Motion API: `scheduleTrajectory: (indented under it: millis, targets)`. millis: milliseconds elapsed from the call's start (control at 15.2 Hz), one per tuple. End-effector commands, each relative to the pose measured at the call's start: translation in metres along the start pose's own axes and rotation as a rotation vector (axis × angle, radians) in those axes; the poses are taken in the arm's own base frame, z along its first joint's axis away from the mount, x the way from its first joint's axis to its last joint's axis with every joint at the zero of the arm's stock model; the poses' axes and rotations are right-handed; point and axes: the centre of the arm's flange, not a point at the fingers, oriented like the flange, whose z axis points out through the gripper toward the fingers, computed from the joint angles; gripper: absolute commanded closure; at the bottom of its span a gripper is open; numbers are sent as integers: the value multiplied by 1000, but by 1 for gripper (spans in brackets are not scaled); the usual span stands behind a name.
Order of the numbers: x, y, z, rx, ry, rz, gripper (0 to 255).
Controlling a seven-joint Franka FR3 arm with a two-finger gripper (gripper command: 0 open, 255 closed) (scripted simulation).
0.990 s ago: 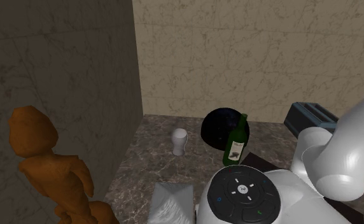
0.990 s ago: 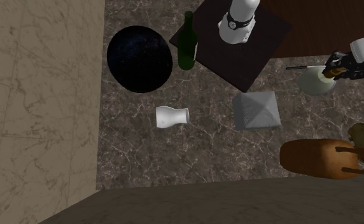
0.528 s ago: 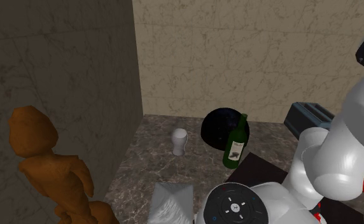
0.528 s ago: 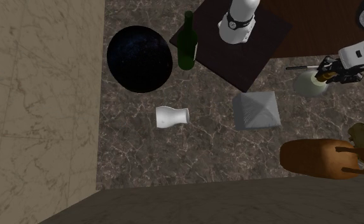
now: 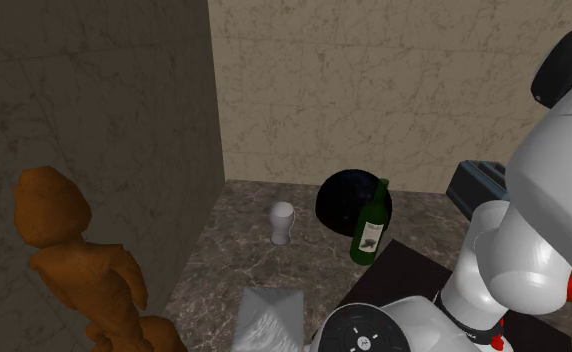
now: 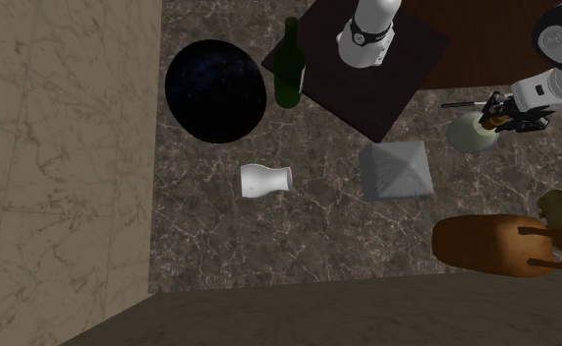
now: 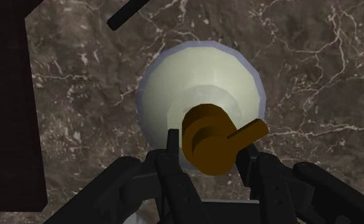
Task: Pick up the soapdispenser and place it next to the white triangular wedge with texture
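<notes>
The soap dispenser (image 7: pixel 200 86) has a round cream body and a brown pump head (image 7: pixel 214 137). My gripper (image 7: pixel 212 158) is shut on the pump head, one black finger on each side. In the second exterior view the soap dispenser (image 6: pixel 469 135) hangs under the gripper (image 6: pixel 498 113), over the dark marble counter, a short way right of the white textured wedge (image 6: pixel 397 169). In the shoulder view the wedge (image 5: pixel 271 318) lies at the bottom edge, beside the arm.
A green wine bottle (image 6: pixel 289 64), a black dome (image 6: pixel 215 90) and a small white cup on its side (image 6: pixel 265 180) lie beyond the wedge. A brown figure (image 6: pixel 495 244) stands close by. A thin black stick (image 6: pixel 463 103) lies near the dispenser.
The gripper has carried the soap dispenser leftwards in the second exterior view, closer to the wedge. The arm has swung in the shoulder view.
</notes>
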Motion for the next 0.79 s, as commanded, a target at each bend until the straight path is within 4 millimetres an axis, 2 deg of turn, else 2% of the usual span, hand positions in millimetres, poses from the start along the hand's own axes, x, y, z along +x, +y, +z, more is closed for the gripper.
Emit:
scheduleTrajectory:
  millis: [0,132,198,528,726]
  targets:
    - [0,0,0,0,0,0,255]
    - [0,0,0,0,0,0,255]
    - [0,0,0,0,0,0,0]
    - [0,0,0,0,0,0,0]
    - [0,0,-40,0,0,0,0]
